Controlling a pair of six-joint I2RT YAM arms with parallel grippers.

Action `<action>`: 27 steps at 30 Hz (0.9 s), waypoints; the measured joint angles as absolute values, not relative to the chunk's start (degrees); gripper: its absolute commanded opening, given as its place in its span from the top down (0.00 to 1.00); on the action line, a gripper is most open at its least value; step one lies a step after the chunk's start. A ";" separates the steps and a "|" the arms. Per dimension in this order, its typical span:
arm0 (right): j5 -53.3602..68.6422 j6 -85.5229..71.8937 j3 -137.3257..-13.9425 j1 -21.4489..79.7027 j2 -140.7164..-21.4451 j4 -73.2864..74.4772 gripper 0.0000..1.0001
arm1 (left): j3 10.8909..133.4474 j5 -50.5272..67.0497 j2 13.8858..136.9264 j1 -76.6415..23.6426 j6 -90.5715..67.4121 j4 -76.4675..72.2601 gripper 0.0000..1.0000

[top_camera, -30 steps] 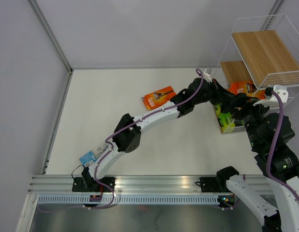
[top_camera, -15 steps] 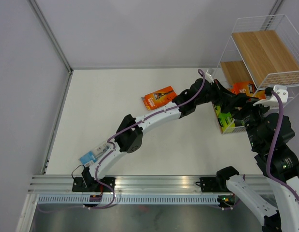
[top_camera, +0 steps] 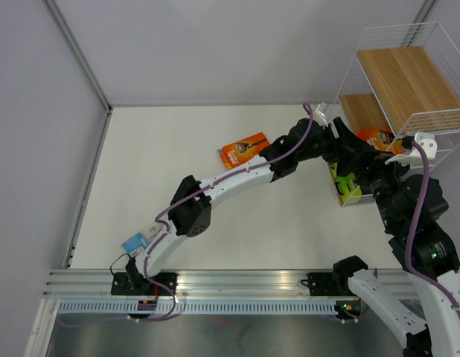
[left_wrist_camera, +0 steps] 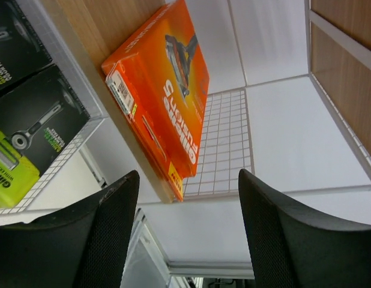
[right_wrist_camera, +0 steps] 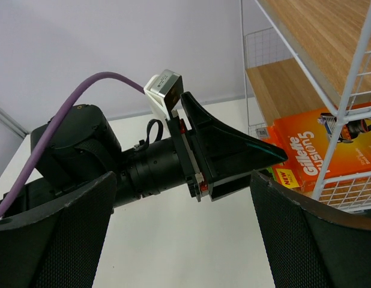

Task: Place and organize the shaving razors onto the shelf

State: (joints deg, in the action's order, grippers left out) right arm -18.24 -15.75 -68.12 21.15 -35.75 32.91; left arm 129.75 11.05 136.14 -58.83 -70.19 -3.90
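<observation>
An orange razor pack (left_wrist_camera: 158,90) lies on the middle wood tier of the white wire shelf (top_camera: 401,82), seen from above as the orange pack (top_camera: 379,137). My left gripper (left_wrist_camera: 185,240) is open just in front of it, apart from it and holding nothing; from above the left gripper (top_camera: 346,146) reaches into the shelf. Two black and lime-green packs (left_wrist_camera: 32,117) lie on the lowest tier. A second orange pack (top_camera: 245,150) lies on the table. A blue-card blister pack (top_camera: 135,242) lies by the left arm's base. My right gripper (right_wrist_camera: 185,240) is open and empty beside the left wrist.
The shelf's white wire frame (right_wrist_camera: 344,114) stands close on the right of both grippers. The left arm (top_camera: 222,186) stretches diagonally across the table. Grey walls bound the table at the back and left.
My left gripper has opened in front of the orange pack, which still rests on the middle tier. The right arm has barely moved.
</observation>
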 measured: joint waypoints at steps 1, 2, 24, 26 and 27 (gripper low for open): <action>-18.17 -15.77 -67.96 21.15 -35.62 32.91 0.02 | 128.84 11.03 135.35 -58.85 -69.71 -3.42 0.27; -18.04 -15.79 -67.83 21.15 -35.46 32.91 0.02 | 127.83 11.00 134.54 -58.85 -69.21 -3.09 0.27; -2.13 -18.46 -63.44 21.15 -42.89 27.57 0.02 | 76.93 15.62 100.05 -38.11 -61.58 -2.70 0.24; -1.06 -18.85 -62.57 21.17 -44.80 26.68 0.02 | 73.32 15.51 97.43 -34.17 -60.71 -2.66 0.25; -0.82 -19.11 -62.19 21.15 -45.52 26.26 0.02 | 71.61 15.40 96.31 -31.73 -60.18 -2.44 0.25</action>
